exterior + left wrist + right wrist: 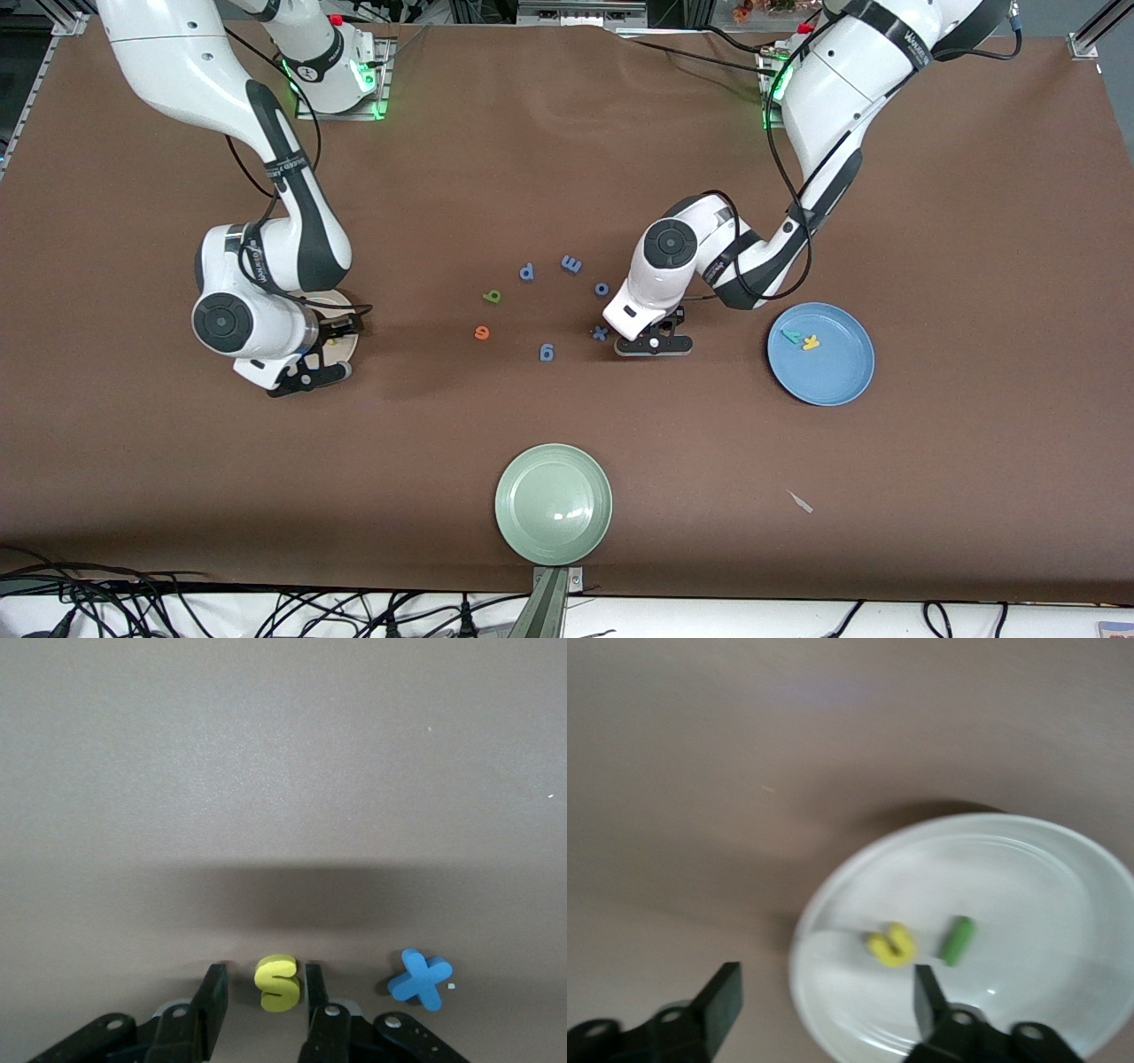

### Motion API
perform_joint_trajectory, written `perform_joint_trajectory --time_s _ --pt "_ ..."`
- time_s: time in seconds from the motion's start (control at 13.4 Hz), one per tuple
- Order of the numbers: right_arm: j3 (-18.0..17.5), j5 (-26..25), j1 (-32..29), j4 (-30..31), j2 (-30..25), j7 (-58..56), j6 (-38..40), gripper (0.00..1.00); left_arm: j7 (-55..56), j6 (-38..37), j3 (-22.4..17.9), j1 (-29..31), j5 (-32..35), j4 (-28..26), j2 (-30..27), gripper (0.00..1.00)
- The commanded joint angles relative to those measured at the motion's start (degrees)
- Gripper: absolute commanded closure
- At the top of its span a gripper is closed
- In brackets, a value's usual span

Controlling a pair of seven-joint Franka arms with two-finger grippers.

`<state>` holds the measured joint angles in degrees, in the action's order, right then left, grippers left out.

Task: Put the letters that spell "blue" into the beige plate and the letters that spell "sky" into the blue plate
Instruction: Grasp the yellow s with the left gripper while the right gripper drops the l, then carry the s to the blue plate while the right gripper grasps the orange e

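Beige plate (1028, 859) left of the frame's centre, mostly hidden under your right gripper (824, 992), holds the yellow u (891, 945) and green l (958, 940); its fingers stand spread above them. Mid-frame, b (492, 296) and e (482, 333) lie loose. Your left gripper (264, 992) straddles the yellow s (277, 981), fingers not touching it. At right, the blue plate (833, 381) carries y (790, 336) and k (811, 343).

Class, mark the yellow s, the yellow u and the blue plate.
yellow s (277, 982): left wrist view, middle of the letter.
yellow u (891, 946): right wrist view, its curved base.
blue plate (837, 377): front view, bare floor.
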<state>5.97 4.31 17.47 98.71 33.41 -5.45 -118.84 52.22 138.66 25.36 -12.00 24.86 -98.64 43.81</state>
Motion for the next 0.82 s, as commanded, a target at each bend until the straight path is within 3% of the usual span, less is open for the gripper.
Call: perform_joint_trajectory --time_s 0.0,0.07,0.3,0.52,0.75 --pt "-4.0 1.3 0.2 -1.8 -0.2 7.9 0.2 0.0 1.4 1.9 0.2 0.3 2.1 0.3 1.5 0.66" --pt "-5.8 1.3 0.2 -1.9 -0.2 11.6 -0.2 0.0 1.5 1.9 0.2 0.3 2.1 0.4 1.4 0.81" --pt "-8.1 1.1 2.3 -3.9 0.9 19.8 -0.9 0.0 1.0 0.7 0.3 1.1 2.0 0.4 0.4 1.0" --pt "-8.1 1.1 6.5 -6.0 3.4 27.9 -2.8 0.0 -2.4 -10.0 1.4 2.2 2.0 0.9 -4.1 1.0" --pt "-8.1 0.7 9.5 -6.3 6.4 33.6 -8.9 0.0 -14.5 -18.7 1.8 5.3 0.7 0.7 -8.5 1.0"
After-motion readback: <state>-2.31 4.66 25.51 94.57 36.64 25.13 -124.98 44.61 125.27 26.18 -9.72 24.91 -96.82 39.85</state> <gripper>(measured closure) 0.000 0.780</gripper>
